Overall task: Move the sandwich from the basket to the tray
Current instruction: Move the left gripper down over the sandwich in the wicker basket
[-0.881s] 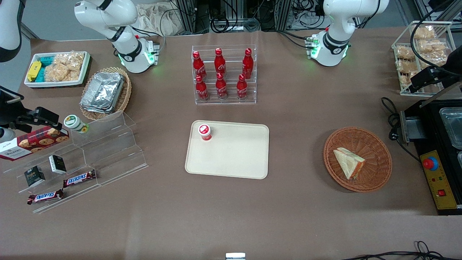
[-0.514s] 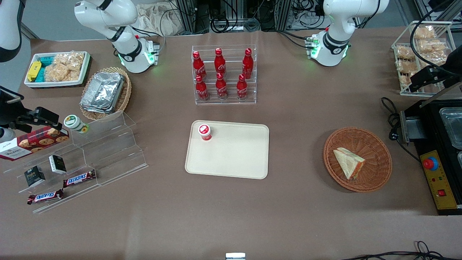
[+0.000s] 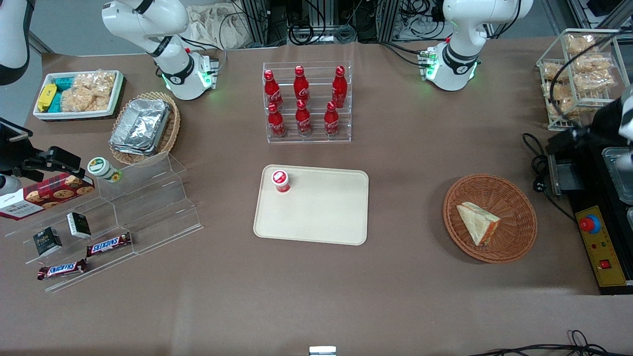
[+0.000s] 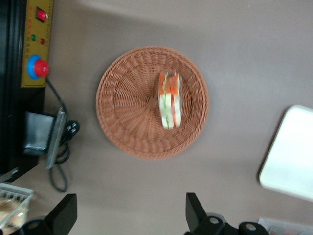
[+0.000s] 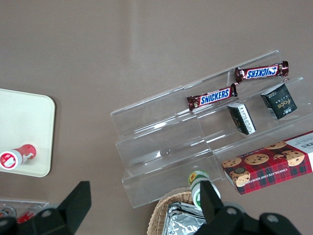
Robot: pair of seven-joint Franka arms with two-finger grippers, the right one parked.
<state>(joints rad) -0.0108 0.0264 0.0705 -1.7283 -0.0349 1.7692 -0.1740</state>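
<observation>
Left arm (image 3: 462, 34): glossy white rounded shell, black band ring at joint, small logo mark on base housing, green indicator light glowing at base, red and dark cables plugged in beside base on desk (image 3: 316, 296). Claw (image 4: 128, 215): matte black, two blunt wedge-shaped fingers (image 4: 194, 210) spread wide apart, round screw heads on black mount.

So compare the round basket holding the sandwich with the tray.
The basket is round, reddish-brown woven wicker; the tray is rectangular, smooth and cream. The basket holds the sandwich; the tray holds only a red-capped bottle. Both lie flat on the table. The gripper hangs open off to the side of the basket.
</observation>
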